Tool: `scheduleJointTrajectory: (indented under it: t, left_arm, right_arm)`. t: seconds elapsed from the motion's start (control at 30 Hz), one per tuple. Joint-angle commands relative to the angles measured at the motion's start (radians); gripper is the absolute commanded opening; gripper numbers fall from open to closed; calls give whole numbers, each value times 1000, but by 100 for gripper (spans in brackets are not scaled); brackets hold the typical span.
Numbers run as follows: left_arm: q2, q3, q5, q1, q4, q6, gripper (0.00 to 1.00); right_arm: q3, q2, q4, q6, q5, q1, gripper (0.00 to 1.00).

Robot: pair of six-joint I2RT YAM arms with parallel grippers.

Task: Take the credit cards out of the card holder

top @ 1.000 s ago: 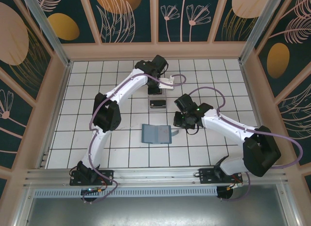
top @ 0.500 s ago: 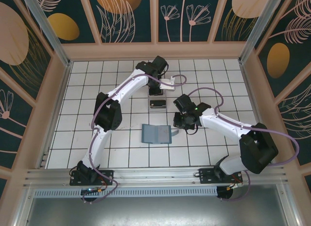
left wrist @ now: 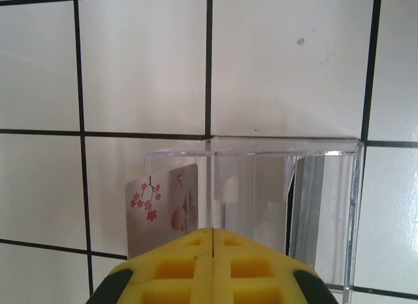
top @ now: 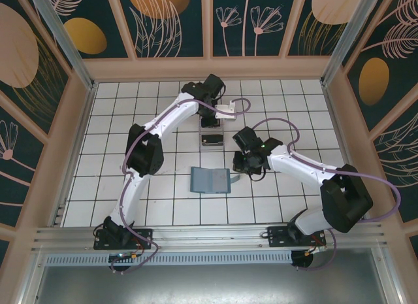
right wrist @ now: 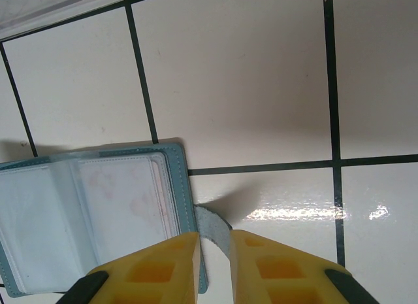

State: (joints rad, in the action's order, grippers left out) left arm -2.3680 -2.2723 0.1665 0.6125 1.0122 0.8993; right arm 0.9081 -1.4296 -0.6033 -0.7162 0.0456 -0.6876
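While the outstretched left pincer [left wrist: 212,233] hangs clenched over a box [left wrist: 326,206], the right pincer [right wrist: 213,237] hovers near the card holder [right wrist: 98,212].

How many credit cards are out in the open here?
2. A pale card with pink blossoms stands at one corner of the clear box. A dark card sits inside that box. More may be hidden in the sleeves of the teal card holder.
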Motion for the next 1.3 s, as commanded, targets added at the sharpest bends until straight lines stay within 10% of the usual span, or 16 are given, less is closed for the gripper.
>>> scheduleJointTrajectory:
  t: [0.0, 0.5, 1.27]
  left_arm:
    - [20, 9, 79, -27, -23, -18, 0]
    - [26, 46, 202, -77, -56, -39, 3]
    - [67, 45, 80, -82, -132, -117, 27]
  right_arm:
    - [19, -5, -12, 1, -13, 5, 21]
    - [28, -17, -16, 0, -6, 3, 21]
    - [30, -4, -13, -7, -7, 1, 21]
